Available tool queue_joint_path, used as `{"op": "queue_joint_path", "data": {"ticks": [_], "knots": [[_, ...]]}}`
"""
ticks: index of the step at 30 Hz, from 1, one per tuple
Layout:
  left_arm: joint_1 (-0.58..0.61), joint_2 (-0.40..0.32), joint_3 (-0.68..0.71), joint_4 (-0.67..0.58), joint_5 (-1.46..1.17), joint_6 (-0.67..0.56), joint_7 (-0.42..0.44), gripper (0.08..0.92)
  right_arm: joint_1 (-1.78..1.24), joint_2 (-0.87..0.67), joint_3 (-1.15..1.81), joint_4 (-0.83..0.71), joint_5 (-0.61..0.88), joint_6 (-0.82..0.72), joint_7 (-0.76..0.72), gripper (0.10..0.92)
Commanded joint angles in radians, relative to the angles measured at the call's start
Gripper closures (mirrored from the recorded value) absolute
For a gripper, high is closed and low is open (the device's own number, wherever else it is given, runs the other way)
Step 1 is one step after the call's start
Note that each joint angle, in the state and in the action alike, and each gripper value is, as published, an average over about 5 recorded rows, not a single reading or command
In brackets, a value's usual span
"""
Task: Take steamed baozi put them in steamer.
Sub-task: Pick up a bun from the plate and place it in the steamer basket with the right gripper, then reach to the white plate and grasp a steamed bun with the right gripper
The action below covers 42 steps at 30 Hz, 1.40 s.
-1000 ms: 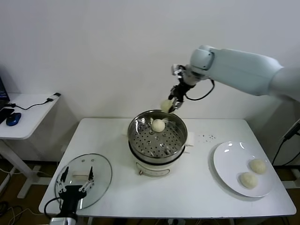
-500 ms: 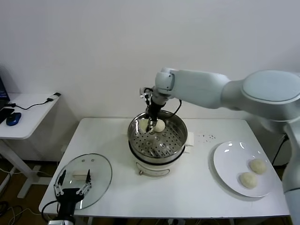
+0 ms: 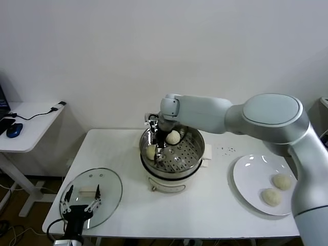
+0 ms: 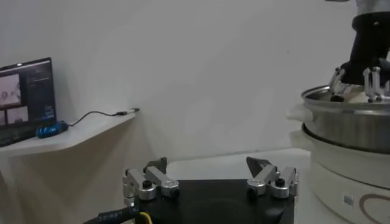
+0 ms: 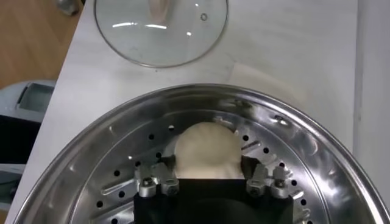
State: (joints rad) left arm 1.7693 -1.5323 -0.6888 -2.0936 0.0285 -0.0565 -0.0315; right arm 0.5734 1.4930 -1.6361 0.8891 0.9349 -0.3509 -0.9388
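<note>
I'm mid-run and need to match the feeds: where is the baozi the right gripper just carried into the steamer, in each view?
Head view: the baozi lies in the steamer, at its left wall, beside the right gripper.
Left wrist view: not visible; the steamer's wall hides it.
Right wrist view: centre, on the perforated floor between the open fingers.
Shared landmark: the steamer's steel rim.

Lab: bare wall, side desk (image 3: 31,120), laptop (image 4: 25,100)

bright, even indoor light with only soft shadows on the table (image 3: 215,205). glare streaks show on the glass lid (image 5: 161,27) and the steamer (image 5: 201,152) wall. the left wrist view looks dimmer.
</note>
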Motion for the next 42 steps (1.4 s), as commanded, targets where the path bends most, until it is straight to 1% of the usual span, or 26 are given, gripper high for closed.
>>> {"op": "queue_joint_path", "data": {"ticks": [1, 7, 14, 17, 23, 27, 33, 42], "knots": [[0.002, 0.002, -0.001, -0.006, 0.001, 0.002, 0.000, 0.177, 0.050, -0.054, 0.011, 0.052, 0.005, -0.008, 0.001, 0.214], [0.000, 0.003, 0.005, -0.010, 0.004, 0.004, -0.001, 0.177, 0.195, -0.238, -0.006, 0.222, -0.003, 0.003, -0.034, 0.203], [-0.001, 0.002, 0.012, -0.017, 0.014, 0.009, -0.002, 0.177, 0.333, -0.538, -0.052, 0.416, -0.078, 0.036, -0.079, 0.203], [-0.002, 0.000, 0.013, -0.018, 0.017, 0.011, -0.003, 0.177, 0.370, -0.663, -0.086, 0.495, -0.145, 0.046, -0.093, 0.203], [-0.001, -0.002, 0.011, -0.022, 0.019, 0.013, -0.004, 0.177, 0.317, -0.918, -0.093, 0.608, -0.354, 0.061, -0.098, 0.203], [0.003, -0.001, 0.009, -0.025, 0.022, 0.015, -0.005, 0.177, 0.201, -1.040, -0.030, 0.619, -0.520, 0.090, -0.103, 0.203], [0.015, -0.006, 0.007, -0.033, 0.036, 0.020, -0.006, 0.177, -0.068, -1.148, 0.150, 0.568, -0.738, 0.145, -0.116, 0.203], [0.012, -0.016, 0.005, -0.033, 0.056, 0.032, -0.008, 0.177, -0.371, -1.160, 0.385, 0.459, -0.840, 0.178, -0.126, 0.203]]}}
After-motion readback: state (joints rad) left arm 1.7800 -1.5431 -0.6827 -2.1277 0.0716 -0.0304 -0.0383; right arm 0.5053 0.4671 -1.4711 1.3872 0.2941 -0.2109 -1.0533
